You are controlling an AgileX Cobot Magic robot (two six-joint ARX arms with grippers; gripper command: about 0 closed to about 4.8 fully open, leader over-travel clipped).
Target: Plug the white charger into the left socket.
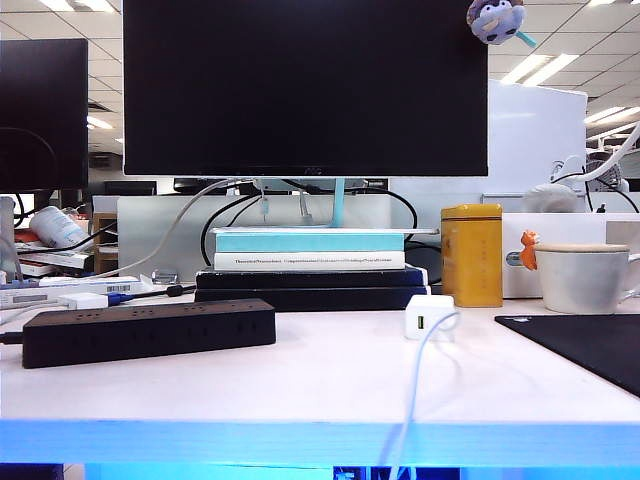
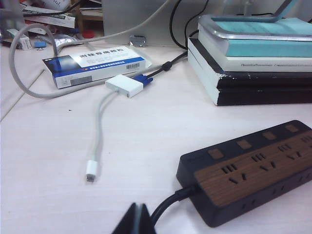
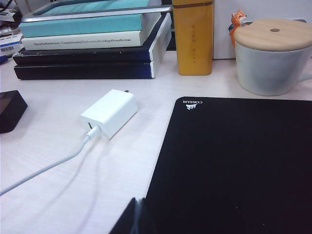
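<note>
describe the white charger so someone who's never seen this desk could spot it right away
Start at the big monitor and the stack of books under it. On the table just in front of the stack's right end, left of the yellow tin, lies the white charger. Unlike the flat white adapter with a blue plug beyond the black power strip, it is a small rounded cube trailing a long white cable.

One of the words that read — "CORSAIR" on the black mouse mat
</note>
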